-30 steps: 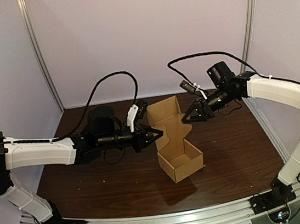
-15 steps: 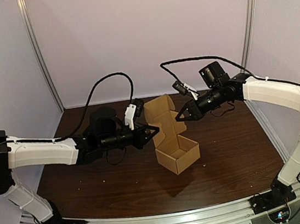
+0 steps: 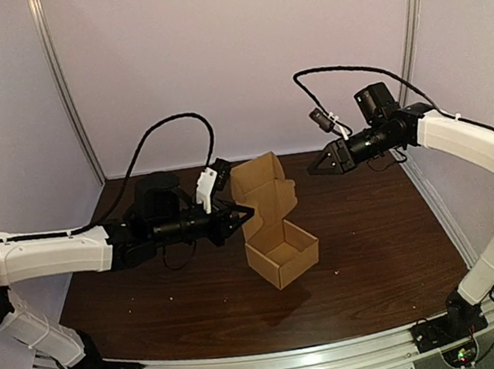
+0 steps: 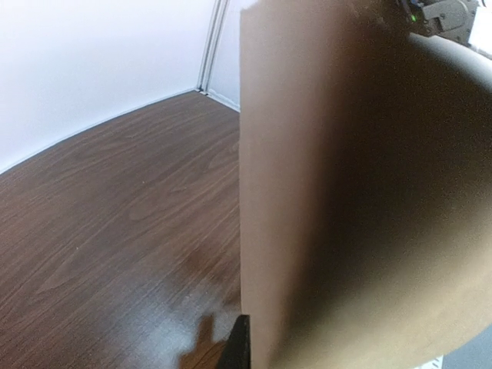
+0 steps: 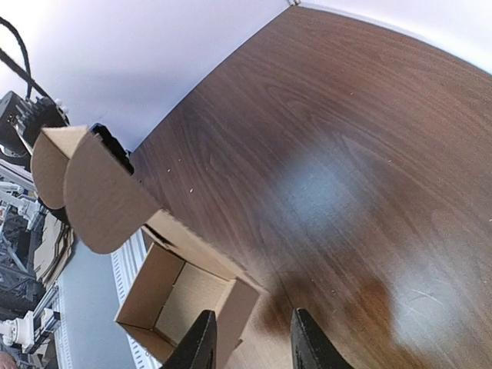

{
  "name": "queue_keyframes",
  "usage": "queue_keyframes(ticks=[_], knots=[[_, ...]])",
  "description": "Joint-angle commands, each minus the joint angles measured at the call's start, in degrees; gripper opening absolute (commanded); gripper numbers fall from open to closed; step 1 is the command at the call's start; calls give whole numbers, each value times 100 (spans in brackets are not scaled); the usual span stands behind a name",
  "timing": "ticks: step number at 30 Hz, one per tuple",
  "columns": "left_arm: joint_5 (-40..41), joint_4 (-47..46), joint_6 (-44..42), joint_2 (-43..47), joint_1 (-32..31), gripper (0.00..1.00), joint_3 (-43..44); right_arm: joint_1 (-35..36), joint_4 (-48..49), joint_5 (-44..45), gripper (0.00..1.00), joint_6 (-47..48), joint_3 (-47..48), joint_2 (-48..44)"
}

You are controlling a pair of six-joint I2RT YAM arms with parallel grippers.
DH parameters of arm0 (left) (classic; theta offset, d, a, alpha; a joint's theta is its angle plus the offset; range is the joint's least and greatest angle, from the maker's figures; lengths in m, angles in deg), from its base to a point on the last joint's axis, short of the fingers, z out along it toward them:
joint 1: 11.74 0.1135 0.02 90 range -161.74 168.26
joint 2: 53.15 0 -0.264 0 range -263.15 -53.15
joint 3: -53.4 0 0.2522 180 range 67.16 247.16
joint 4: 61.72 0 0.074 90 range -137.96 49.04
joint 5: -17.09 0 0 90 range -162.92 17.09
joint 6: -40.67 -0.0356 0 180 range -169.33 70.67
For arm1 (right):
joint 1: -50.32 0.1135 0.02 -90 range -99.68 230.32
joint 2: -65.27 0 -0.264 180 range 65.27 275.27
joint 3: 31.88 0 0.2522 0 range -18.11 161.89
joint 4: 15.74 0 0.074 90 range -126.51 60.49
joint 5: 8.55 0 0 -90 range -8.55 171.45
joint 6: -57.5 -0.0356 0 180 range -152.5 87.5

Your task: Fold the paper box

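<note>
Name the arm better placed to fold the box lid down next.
Left. The left gripper sits right at the upright lid of the paper box, and cardboard fills its wrist view. The right gripper hangs apart from the box, jaws open on nothing.

Table [image 3: 151, 288]: dark brown wood grain, glossy, pale light patches on surface. Far edge and side edges meet enclosure walls; near edge meets metal rail [image 3: 280, 362]. Box [image 3: 272, 268] is held above table by left gripper, near centre, open side up, lid flap raised at far side. Few pale specks [image 3: 336, 273] scattered on table.
</note>
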Motion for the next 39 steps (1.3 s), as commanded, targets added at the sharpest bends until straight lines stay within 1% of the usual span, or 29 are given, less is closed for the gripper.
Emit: queue_keyframes(ticks=[1, 4, 6, 10, 13, 15, 19, 24, 26, 27, 29, 35, 39], knots=[[-970, 54, -382, 220, 82, 0, -42, -166, 110, 155, 34, 366, 84, 16], [-1346, -90, -325, 226, 81, 0, -33, -129, 396, 159, 34, 369, 114, 338], [-1463, -218, -263, 215, 84, 0, -32, -58, 380, 50, 34, 379, 259, 580], [-1165, -282, -190, 236, 81, 0, -41, 172, -33, -575, 34, 824, 427, 801], [-717, -176, -262, 311, 101, 0, -66, 303, -434, -1028, 34, 1355, 328, 650], [-586, -158, -264, 337, 130, 0, -75, 316, -534, -1255, 34, 1544, 205, 551], [-543, -174, -238, 298, 153, 0, -37, 370, -768, -1636, 35, 1855, 58, 477], [-668, -267, -174, 152, 151, 0, 37, 550, -743, -1739, 38, 1898, -13, 505], [-678, -316, -146, 132, 151, 0, 37, 632, -868, -1798, 41, 2019, 16, 520], [-702, -340, -134, 119, 153, 0, 37, 674, -905, -1818, 44, 2066, 11, 517], [-841, -437, -107, 103, 151, 0, 37, 746, -834, -1772, 47, 2050, -36, 478], [-1733, -816, 17, -31, 151, 0, 54, 808, -324, -1641, 46, 1663, -69, 527], [-2423, -1092, 257, -199, 209, 0, 98, 901, -432, -1870, 46, 1792, 110, 660]])
